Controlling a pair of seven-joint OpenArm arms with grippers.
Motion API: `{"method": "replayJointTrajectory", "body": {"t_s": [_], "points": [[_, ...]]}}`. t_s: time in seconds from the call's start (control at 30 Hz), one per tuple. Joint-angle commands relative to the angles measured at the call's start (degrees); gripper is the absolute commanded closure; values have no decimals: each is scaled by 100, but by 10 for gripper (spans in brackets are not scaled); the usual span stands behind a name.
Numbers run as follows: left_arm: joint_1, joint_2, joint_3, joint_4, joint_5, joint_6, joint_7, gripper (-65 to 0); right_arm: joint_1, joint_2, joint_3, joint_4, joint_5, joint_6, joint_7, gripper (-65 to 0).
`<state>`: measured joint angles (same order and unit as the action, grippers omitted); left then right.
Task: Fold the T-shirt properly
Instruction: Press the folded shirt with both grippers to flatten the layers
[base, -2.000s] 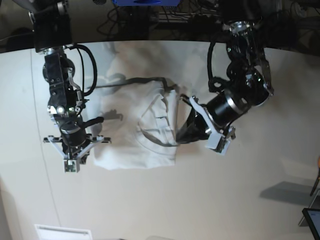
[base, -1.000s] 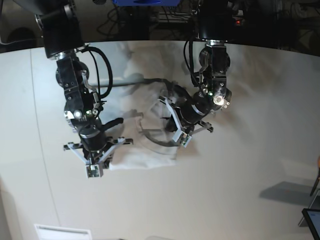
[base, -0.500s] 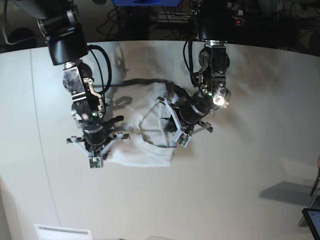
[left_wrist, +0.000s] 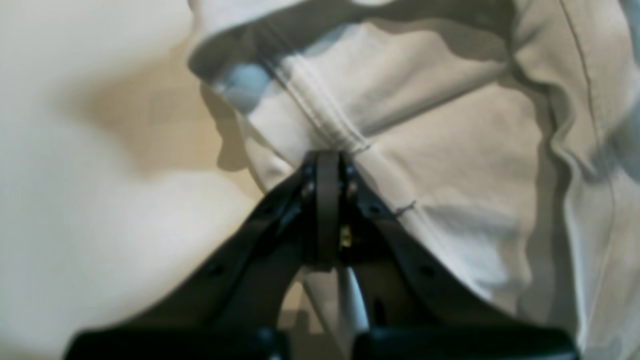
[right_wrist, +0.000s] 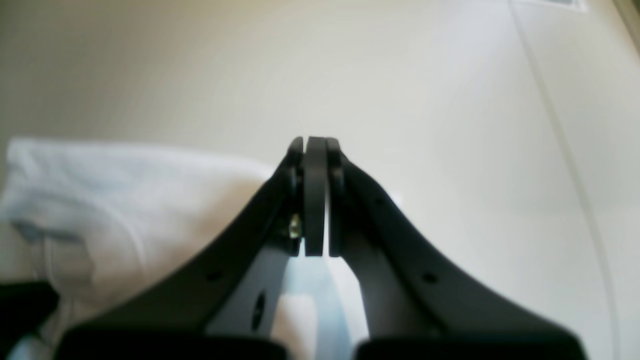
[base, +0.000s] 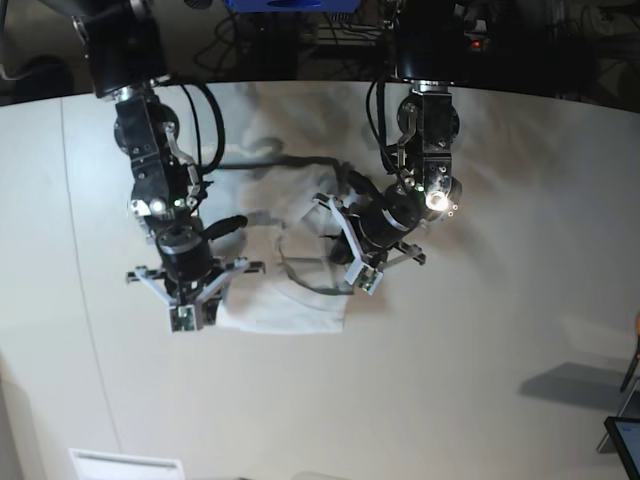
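Observation:
The white T-shirt (base: 290, 300) lies bunched and partly folded in the middle of the table. My left gripper (base: 362, 282) is shut at its right edge. In the left wrist view the left gripper (left_wrist: 327, 160) holds its tips above a stitched hem of the T-shirt (left_wrist: 450, 150), with no cloth between the jaws. My right gripper (base: 185, 318) is shut at the shirt's lower left edge. The right wrist view shows the right gripper (right_wrist: 315, 142) over the T-shirt (right_wrist: 125, 200), its tips pointing at bare table.
The pale table (base: 480, 380) stretches wide to the right and front. A white label (base: 125, 465) lies near the front left edge. Cables and dark equipment (base: 330, 30) sit behind the table. A dark object (base: 625, 440) is at the far right edge.
Two seconds ago my left arm came down at the shirt's right edge and has stayed there. My right gripper has drawn back slightly along the shirt's lower left edge.

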<state>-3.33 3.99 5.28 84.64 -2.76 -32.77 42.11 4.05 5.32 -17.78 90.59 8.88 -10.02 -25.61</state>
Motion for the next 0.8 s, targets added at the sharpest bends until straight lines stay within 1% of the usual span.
{"method": "replayJointTrajectory", "body": {"t_s": [0.0, 0.13, 0.2, 0.27, 0.33, 0.47, 0.53, 0.6, 0.67, 0.77], "points": [[4, 19, 13, 15, 167, 12, 277, 0, 39, -9, 7, -105, -14, 13, 226, -3], [-5, 27, 13, 15, 167, 12, 277, 0, -111, -106, -2, -1072, -14, 13, 868, -3], [-5, 27, 13, 15, 167, 12, 277, 0, -111, -115, -11, -1371, -14, 13, 1044, -3], [-5, 36, 13, 15, 167, 12, 277, 0, -129, -97, -11, -1230, -14, 13, 1053, -3], [-5, 36, 13, 15, 149, 12, 277, 0, -190, -88, -11, -817, -14, 13, 974, -3], [-5, 36, 13, 15, 140, 12, 277, 0, -287, -79, 7, 308, -14, 13, 394, -3], [-5, 45, 13, 15, 140, 12, 277, 0, -287, -115, -2, 546, -14, 13, 253, -3], [-5, 45, 13, 15, 158, 12, 277, 0, -287, -132, -81, 484, -5, 13, 244, -3], [-5, 36, -14, 15, 158, 12, 277, 0, -287, -132, -266, 185, -5, 13, 270, -3], [-5, 36, -5, 15, 140, 12, 277, 0, -331, -194, -433, -342, -5, 13, 578, -3]]}}
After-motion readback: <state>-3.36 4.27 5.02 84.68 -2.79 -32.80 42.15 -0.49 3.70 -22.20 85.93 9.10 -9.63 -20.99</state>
